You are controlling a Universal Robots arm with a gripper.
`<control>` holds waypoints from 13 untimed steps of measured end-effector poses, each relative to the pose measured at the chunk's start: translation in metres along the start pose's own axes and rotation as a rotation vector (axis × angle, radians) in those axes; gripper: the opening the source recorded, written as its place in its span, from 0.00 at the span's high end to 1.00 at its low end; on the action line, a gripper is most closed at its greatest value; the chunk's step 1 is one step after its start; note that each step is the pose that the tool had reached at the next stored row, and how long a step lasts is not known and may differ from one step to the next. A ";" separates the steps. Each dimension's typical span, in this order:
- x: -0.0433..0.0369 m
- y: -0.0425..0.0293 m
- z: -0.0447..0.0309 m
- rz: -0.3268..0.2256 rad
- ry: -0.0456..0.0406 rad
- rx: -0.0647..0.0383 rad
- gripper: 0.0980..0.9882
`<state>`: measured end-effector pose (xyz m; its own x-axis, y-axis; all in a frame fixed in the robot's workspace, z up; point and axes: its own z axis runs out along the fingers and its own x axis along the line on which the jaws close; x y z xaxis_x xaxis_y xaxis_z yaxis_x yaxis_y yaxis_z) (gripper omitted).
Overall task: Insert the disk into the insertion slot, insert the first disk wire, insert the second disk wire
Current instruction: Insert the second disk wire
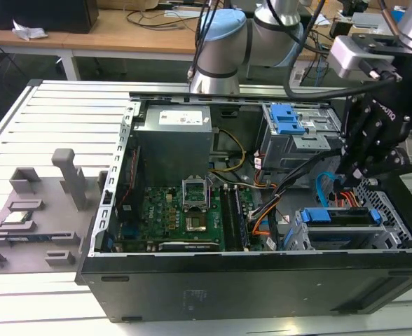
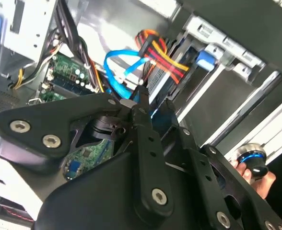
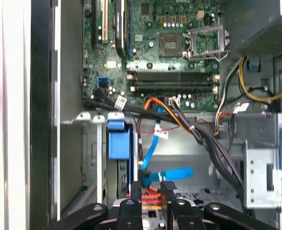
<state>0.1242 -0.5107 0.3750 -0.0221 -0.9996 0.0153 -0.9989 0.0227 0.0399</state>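
The disk [image 1: 338,228] lies inside the insertion slot [image 1: 394,218], a silver perforated cage at the exterior view's right, with its blue caddy [image 1: 335,215] along the edge. My gripper [image 1: 356,183] hangs just behind it. In the first wrist view the gripper [image 3: 151,189] is open at the first disk wire [image 3: 150,195], whose orange, red and yellow strands sit between the fingers. The second disk wire [image 3: 153,146], a light blue cable, loops right beside the fingertips. The second wrist view shows the gripper [image 2: 148,103] below the first disk wire [image 2: 162,55] and the second disk wire [image 2: 122,67].
The open computer case holds a green motherboard [image 1: 185,210], a grey power supply [image 1: 174,143] and a taller grey cage with blue tabs [image 1: 290,126]. Black cable bundles [image 3: 198,134] run close to the gripper. A hand [image 2: 256,170] shows outside the case wall.
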 end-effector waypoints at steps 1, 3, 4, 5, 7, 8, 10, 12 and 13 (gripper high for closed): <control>0.0001 0.0040 0.0006 0.000 0.0008 0.000 0.77; 0.0002 0.0103 0.0015 0.000 0.0030 0.000 0.77; 0.0003 0.0126 0.0020 0.000 0.0055 0.000 0.77; 0.0003 0.0138 0.0027 0.001 0.0090 0.000 0.77; 0.0002 0.0140 0.0047 0.002 0.0149 0.000 0.77; 0.0002 0.0140 0.0049 0.002 0.0166 0.000 0.77; 0.0003 0.0141 0.0049 0.002 0.0171 0.000 0.77; 0.0003 0.0141 0.0050 0.002 0.0176 0.000 0.77; 0.0003 0.0141 0.0049 0.002 0.0179 0.000 0.77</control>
<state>0.1099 -0.5107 0.3707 -0.0234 -0.9992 0.0333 -0.9989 0.0248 0.0394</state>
